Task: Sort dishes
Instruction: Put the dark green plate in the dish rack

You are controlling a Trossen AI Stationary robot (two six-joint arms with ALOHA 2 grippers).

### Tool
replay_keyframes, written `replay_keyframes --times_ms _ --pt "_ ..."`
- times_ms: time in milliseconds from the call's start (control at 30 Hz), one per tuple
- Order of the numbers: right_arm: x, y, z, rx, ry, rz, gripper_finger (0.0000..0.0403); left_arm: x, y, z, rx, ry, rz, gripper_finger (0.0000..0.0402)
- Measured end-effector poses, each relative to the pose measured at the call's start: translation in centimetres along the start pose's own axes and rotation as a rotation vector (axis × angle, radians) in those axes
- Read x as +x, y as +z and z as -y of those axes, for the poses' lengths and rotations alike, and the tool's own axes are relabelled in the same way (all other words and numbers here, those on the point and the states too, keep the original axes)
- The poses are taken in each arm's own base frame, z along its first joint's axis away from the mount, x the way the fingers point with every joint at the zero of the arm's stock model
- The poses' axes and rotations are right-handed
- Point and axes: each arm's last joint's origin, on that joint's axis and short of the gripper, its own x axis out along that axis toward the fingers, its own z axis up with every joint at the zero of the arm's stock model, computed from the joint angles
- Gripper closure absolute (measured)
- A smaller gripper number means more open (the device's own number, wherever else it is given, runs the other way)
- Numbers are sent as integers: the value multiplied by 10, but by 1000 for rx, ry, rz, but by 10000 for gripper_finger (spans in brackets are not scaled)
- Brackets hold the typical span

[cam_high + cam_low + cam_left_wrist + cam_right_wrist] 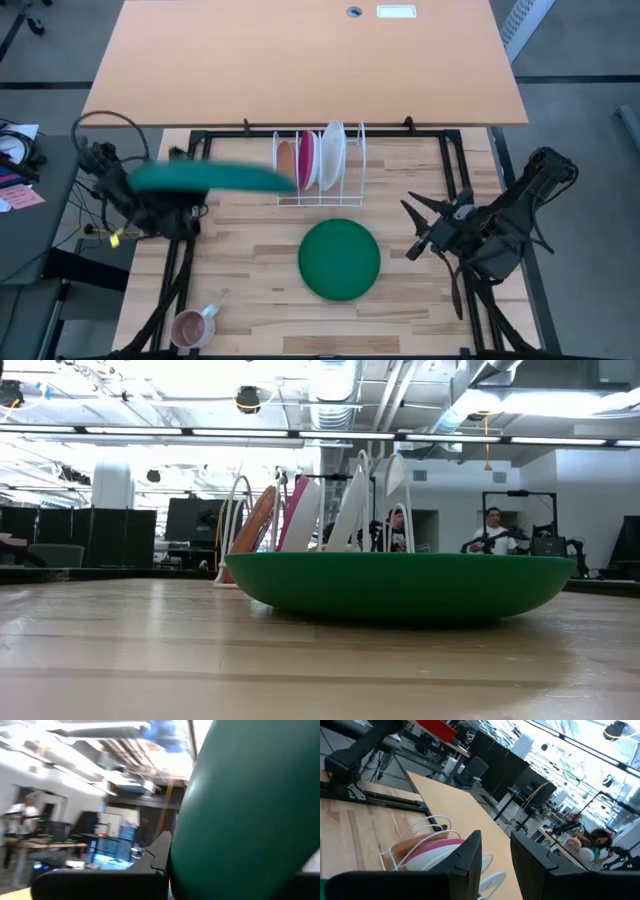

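My left gripper (160, 200) holds a dark green plate (215, 178) in the air over the table's left side, left of the white wire rack (320, 195). The plate is blurred in the high view. The rack holds an orange-brown plate (286, 160), a magenta pink plate (307, 160) and a white plate (332, 155) on edge. A second dark green plate (340, 260) rests on its base on the table in front of the rack. My right gripper (412, 230) is open and empty at the right, level with that plate. My left gripper is shut on the dark green plate's rim (182, 845), at the plate's left end. One finger (159, 851) shows against one face of the plate; the plate hides the other finger. The plate is lifted clear of the table and reaches toward the rack.
A small pink mug (193, 326) stands near the table's front left corner. A large tan board (300, 60) lies beyond the far edge. People sit in the room behind (492, 525).
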Motion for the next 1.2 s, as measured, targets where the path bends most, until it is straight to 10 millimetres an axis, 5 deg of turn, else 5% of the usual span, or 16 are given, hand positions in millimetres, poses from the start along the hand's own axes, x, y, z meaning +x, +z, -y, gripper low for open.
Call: replay_keyframes --times_ms 433,767,1200 --pt "0 -9 9 62 3 1 294 5 22 -45 36 248 157 377" --pt "0 -9 9 60 3 1 294 22 1 -32 97 237 87 378" --pt "0 -9 9 57 3 1 294 75 23 7 209 62 -145 378"
